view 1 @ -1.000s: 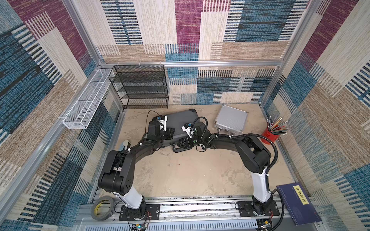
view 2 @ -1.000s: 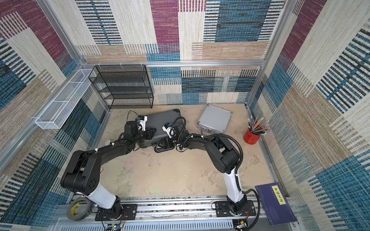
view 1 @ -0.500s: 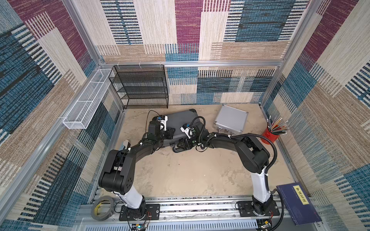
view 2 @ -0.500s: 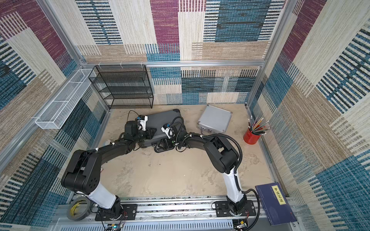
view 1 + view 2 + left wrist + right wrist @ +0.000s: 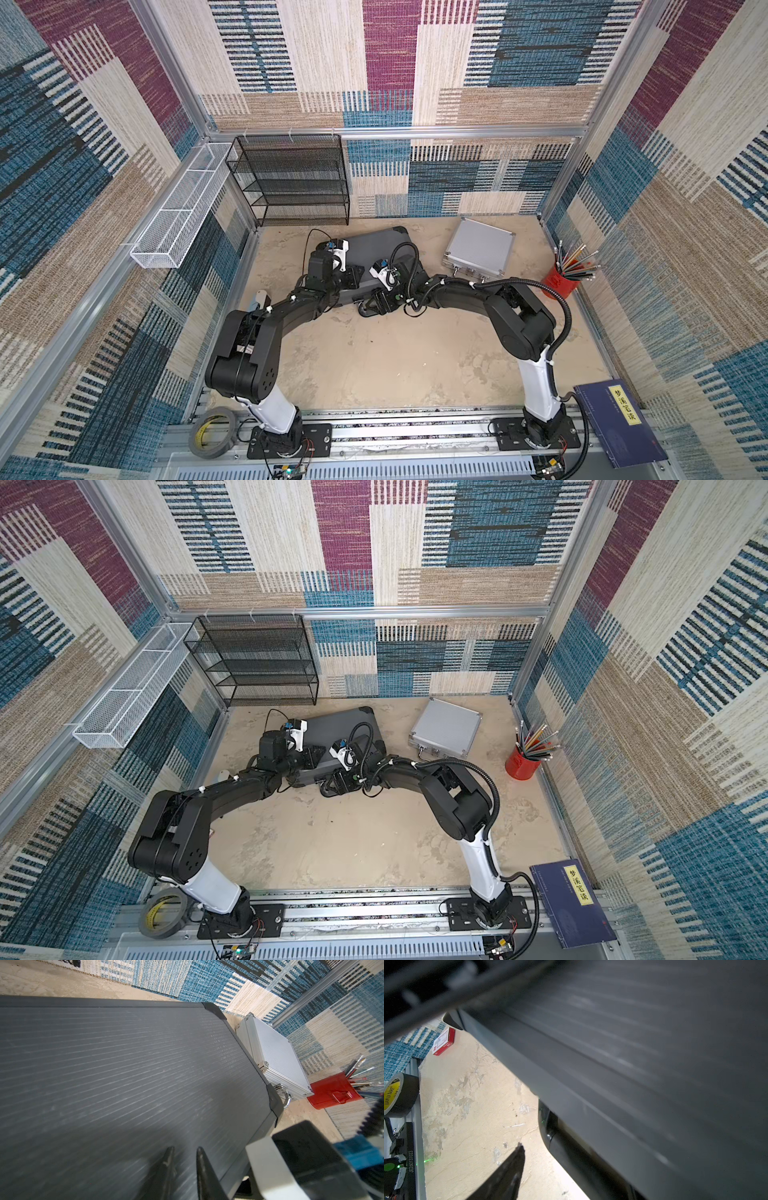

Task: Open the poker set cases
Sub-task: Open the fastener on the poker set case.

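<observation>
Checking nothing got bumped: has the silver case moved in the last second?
No. In both top views the silver case lies just as far from the red pencil pot as before.

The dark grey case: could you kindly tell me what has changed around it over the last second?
Nothing has visibly changed. The left arm and the right arm remain reaching to the near edge of the dark grey case, which has not shifted. The silver case stays shut, lying apart from it.
</observation>
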Tool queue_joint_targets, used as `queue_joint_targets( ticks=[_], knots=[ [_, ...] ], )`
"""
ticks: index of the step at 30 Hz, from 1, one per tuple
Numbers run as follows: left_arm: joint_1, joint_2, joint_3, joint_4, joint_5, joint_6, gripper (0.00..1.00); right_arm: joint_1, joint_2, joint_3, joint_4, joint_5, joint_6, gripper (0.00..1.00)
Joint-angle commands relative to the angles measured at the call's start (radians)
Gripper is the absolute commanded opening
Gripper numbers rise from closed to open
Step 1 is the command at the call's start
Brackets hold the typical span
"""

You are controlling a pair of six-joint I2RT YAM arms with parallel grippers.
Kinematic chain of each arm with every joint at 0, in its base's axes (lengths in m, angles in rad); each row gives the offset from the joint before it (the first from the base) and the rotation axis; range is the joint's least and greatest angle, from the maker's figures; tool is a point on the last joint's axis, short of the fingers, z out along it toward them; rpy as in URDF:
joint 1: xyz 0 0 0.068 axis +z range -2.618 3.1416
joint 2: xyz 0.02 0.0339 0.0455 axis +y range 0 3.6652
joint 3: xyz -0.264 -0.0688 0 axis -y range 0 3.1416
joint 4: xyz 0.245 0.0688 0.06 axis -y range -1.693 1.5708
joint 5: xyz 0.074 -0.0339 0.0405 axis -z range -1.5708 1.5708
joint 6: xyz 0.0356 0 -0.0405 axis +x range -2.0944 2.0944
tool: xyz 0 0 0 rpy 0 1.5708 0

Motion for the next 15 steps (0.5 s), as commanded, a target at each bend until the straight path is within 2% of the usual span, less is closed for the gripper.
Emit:
queue_joint_targets(
  ticks=[1,15],
  knots=[
    [-0.001,0.015,-0.019,-0.257,-0.013,-0.024,0.23,0.009,-0.023,0.020,0.172,0.028,-0.065,0.74],
    [-0.003,0.022,-0.016,-0.254,-0.008,-0.026,0.23,0.026,-0.106,-0.071,0.219,0.049,-0.119,0.74]
  ],
)
